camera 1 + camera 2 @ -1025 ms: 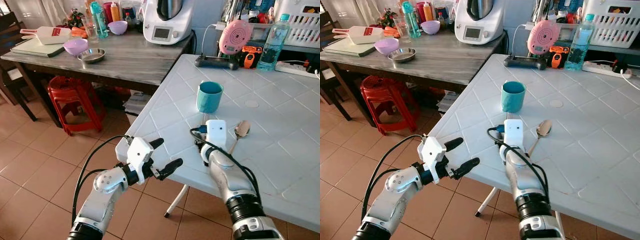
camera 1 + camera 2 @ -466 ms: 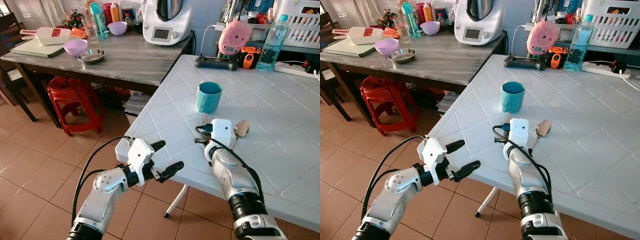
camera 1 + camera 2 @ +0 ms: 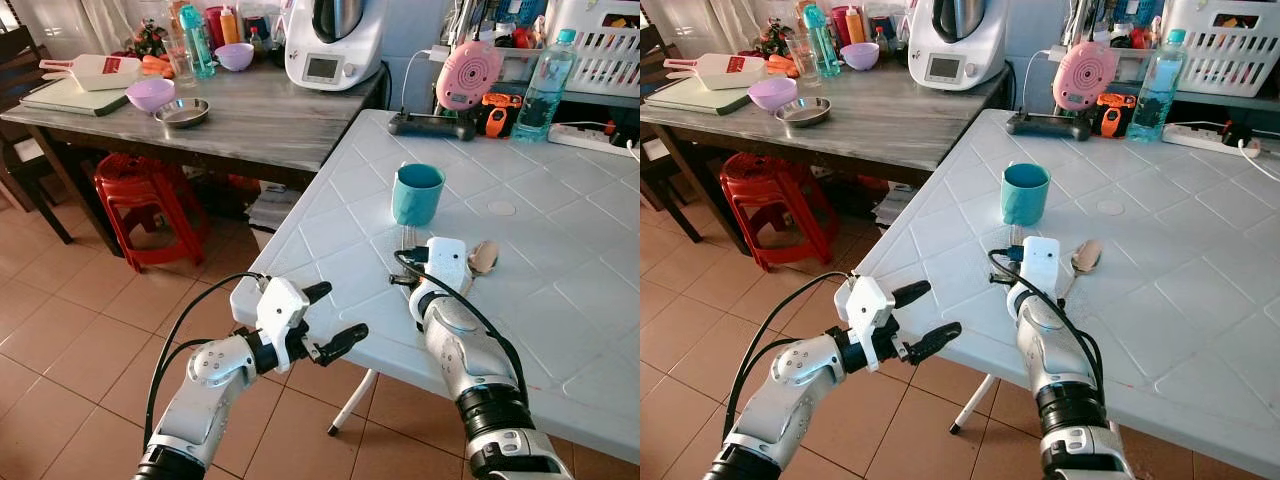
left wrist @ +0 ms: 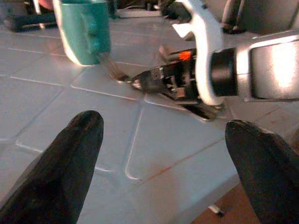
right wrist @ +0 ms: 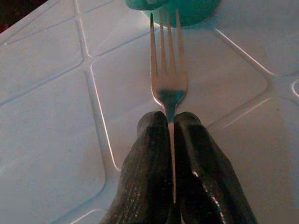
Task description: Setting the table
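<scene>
I have the right claw [image 5: 170,122] clenched on the fork [image 5: 168,70], low over the white tabletop [image 3: 560,300], tines pointing at the teal cup [image 3: 417,193] just ahead (spoon [image 3: 484,256] alongside), left claw [image 3: 335,315] released off the edge.

Probably a home kitchen: food processor [image 3: 335,40], bowls [image 3: 152,93].

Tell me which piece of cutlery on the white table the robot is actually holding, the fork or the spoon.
The fork: the right gripper is shut on its handle, tines pointing at the teal mug. The spoon lies free on the table beside that wrist.
</scene>
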`<state>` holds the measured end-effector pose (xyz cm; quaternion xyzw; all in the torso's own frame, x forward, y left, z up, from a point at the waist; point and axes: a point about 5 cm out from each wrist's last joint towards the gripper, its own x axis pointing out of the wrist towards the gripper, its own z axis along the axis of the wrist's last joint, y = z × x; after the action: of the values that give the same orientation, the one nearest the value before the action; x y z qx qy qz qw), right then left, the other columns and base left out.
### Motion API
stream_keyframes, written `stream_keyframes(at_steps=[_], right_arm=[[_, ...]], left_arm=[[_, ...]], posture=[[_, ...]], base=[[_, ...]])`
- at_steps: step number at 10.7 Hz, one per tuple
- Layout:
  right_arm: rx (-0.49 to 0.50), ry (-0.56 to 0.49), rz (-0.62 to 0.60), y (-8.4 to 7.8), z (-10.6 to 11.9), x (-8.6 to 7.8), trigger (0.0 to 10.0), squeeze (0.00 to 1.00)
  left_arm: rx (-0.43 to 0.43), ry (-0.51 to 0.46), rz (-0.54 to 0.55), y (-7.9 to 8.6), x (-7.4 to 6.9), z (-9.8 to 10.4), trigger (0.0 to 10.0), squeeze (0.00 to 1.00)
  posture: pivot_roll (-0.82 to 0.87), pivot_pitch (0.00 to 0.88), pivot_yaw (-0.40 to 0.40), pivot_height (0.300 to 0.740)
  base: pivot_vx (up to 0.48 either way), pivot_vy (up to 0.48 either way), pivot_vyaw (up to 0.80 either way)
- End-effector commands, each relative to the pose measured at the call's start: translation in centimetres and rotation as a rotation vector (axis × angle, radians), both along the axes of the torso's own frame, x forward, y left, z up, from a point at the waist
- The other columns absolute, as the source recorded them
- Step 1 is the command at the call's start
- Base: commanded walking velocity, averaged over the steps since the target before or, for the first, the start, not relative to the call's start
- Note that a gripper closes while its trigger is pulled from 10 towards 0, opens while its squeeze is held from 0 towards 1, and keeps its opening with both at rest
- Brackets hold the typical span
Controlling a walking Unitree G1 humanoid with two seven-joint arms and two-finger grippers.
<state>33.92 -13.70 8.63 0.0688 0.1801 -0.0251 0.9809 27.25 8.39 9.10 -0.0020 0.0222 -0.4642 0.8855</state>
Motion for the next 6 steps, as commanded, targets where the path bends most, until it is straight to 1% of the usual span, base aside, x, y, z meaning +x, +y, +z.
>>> stream_keyframes(at_steps=[1,2,3,4,5,6], right_arm=[[0.027,0.04,-0.055,-0.3,-0.6,-0.5,0.0,0.0],[0.047,0.003,-0.067,-0.1,0.4,-0.5,0.0,0.0],[0.069,-0.041,-0.07,0.4,1.4,-0.7,0.0,0.0],[0.054,-0.083,-0.065,0.8,2.1,-1.2,0.0,0.0],[0.039,-0.127,-0.069,0.9,2.7,-1.8,0.0,0.0],[0.022,-0.156,-0.077,0.9,3.1,-2.1,0.8,0.0]], left_arm=[[0.033,-0.022,0.077,0.8,0.7,0.1,10.0,0.0],[0.043,-0.015,0.151,1.2,1.3,0.0,10.0,0.0],[0.031,-0.009,0.213,1.7,1.7,0.1,10.0,0.0],[0.014,-0.005,0.25,2.0,2.0,0.3,10.0,0.0],[-0.015,0.014,0.315,2.4,2.4,0.5,10.0,0.0],[-0.028,0.031,0.351,2.6,2.7,0.5,10.0,0.0]], posture=[[0.01,0.0,0.063,0.74],[0.01,0.0,0.062,0.74],[0.01,0.0,0.061,0.74],[0.01,0.0,0.061,0.74],[0.0,0.0,0.061,0.74],[0.0,0.0,0.063,0.74]], base=[[0.0,0.0,0.0],[0.0,0.0,0.0],[0.0,0.0,0.0],[0.0,0.0,0.0],[0.0,0.0,0.0],[0.0,0.0,0.0]])
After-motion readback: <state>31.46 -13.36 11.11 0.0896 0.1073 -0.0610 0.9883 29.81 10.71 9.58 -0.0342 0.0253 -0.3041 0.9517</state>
